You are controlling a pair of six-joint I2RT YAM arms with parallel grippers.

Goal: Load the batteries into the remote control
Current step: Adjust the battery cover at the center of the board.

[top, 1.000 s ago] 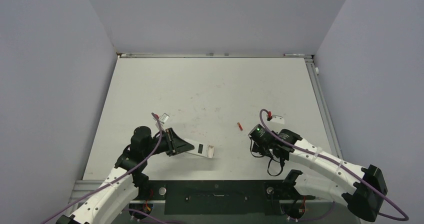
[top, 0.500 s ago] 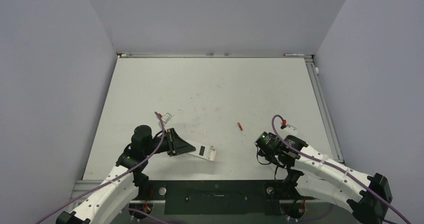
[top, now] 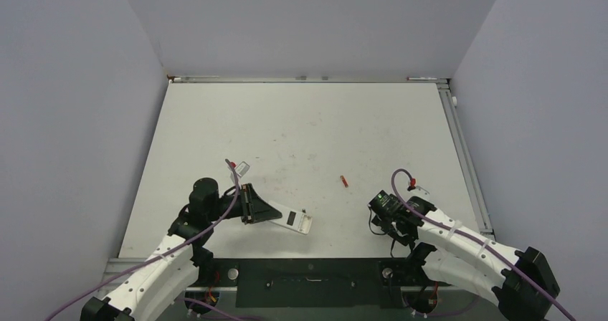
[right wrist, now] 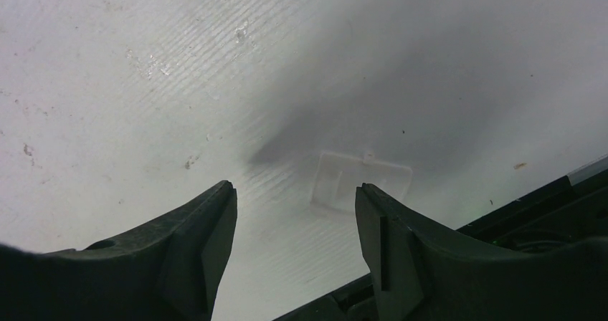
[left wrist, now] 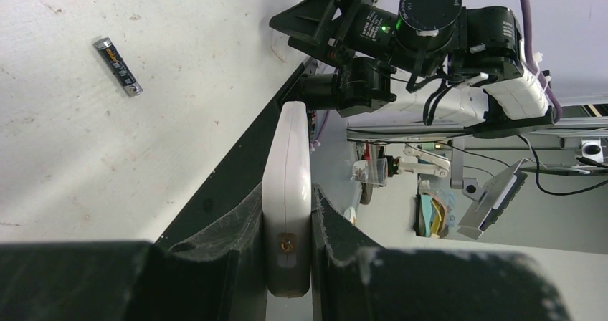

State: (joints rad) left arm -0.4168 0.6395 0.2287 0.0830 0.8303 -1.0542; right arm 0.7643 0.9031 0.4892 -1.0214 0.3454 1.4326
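**Desk** (top: pixel 301 120): in the top view the upper half is bare. Walls close it at left, top and right. All items sit in the lower half.

**Remote** (top: pixel 302 223): lower centre-left, gripped by its sides in the left fingers (left wrist: pixel 236 246), which are closed narrow on it. The free end points right. A dark slot (top: pixel 290 218) shows on its upper side; whether anything is in it cannot be told.

**Battery** (top: pixel 344 181): only one is visible. It lies on the desk at centre-right, apart from the remote and both arms.

**Right fingers** (right wrist: pixel 193 242): spread wide, holding nothing, low over the desk beside its dark front edge. A flat pale rectangle (right wrist: pixel 362 181) lies just beyond the gap; what it is cannot be made out.
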